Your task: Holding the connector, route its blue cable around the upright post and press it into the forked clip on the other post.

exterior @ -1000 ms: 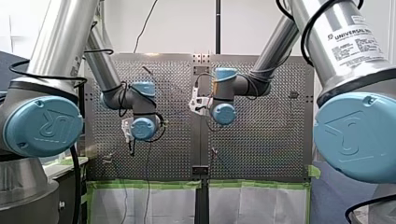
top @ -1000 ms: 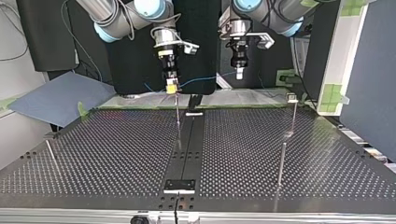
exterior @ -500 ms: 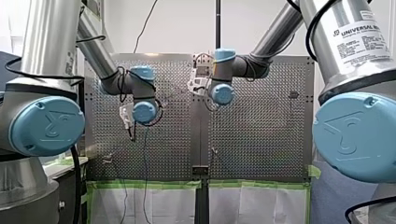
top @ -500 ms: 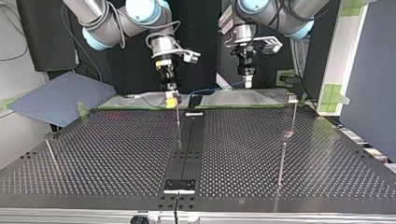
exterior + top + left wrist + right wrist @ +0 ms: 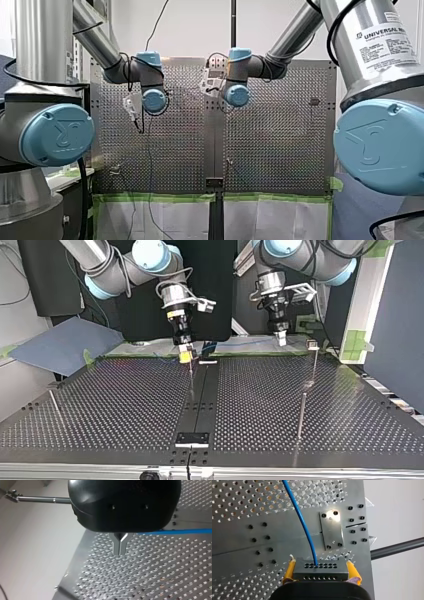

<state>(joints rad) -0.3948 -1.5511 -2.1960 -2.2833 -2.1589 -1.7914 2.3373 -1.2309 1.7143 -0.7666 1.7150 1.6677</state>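
In the right wrist view, yellow pads [image 5: 290, 570] are shut on the grey connector [image 5: 320, 570], and its blue cable [image 5: 302, 522] runs ahead over the plate. In the top view my right gripper [image 5: 185, 355] hangs just above a thin upright post [image 5: 191, 376] at the middle. The blue cable [image 5: 240, 344] runs from there to my left gripper [image 5: 282, 340] at that view's right. In the left wrist view the metal fingers [image 5: 119, 547] are shut and the cable [image 5: 180, 531] passes through their base. A post with a forked clip [image 5: 313, 345] stands just right of my left gripper.
Another post [image 5: 301, 415] stands nearer the camera at the top view's right, and a leaning one [image 5: 56, 407] at its left. A black strip with a small plate [image 5: 192, 438] runs down the middle. The perforated table [image 5: 125, 405] spreads around them.
Both grippers came up nearer the camera in the top view. My left gripper also shifted right, close to the clip post. The cable went with them.
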